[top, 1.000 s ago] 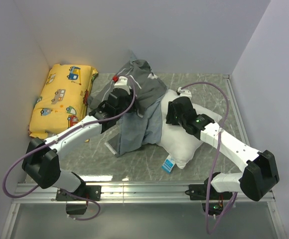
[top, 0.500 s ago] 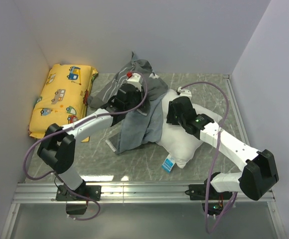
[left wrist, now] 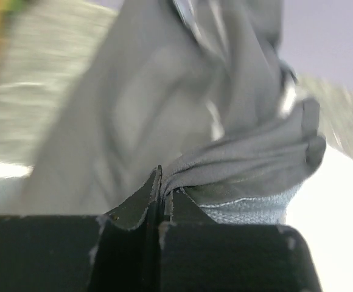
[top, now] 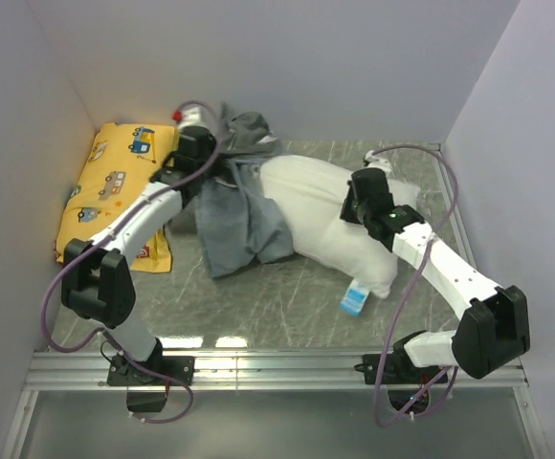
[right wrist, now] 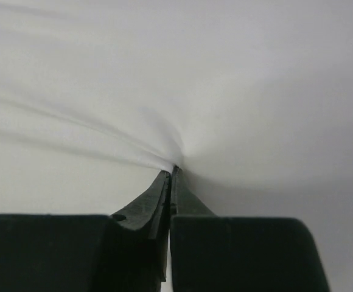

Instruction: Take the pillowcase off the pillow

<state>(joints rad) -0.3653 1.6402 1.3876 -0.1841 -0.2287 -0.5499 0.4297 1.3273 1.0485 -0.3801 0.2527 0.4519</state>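
The grey-blue pillowcase (top: 244, 220) lies bunched at the back left, its upper end lifted beside the left end of the white pillow (top: 311, 201). Most of the pillow lies bare across the table's middle. Its blue-white tag (top: 354, 299) sticks out at the front. My left gripper (top: 218, 163) is shut on a fold of the pillowcase (left wrist: 164, 109), pinched between the fingertips of that gripper (left wrist: 162, 182). My right gripper (top: 347, 207) presses on the pillow's right half. It is shut on a tuck of the white pillow fabric (right wrist: 176, 73), which puckers at the tips of that gripper (right wrist: 173, 171).
A yellow vehicle-print cushion (top: 115, 186) lies against the left wall, just beside the left arm. White walls (top: 354, 67) close in the back and both sides. A metal rail (top: 277, 363) runs along the near edge by the arm bases.
Both grippers have closed. The left arm has swung back and left toward the yellow cushion, dragging the pillowcase off. The pillow now shows far more white and has shifted right.
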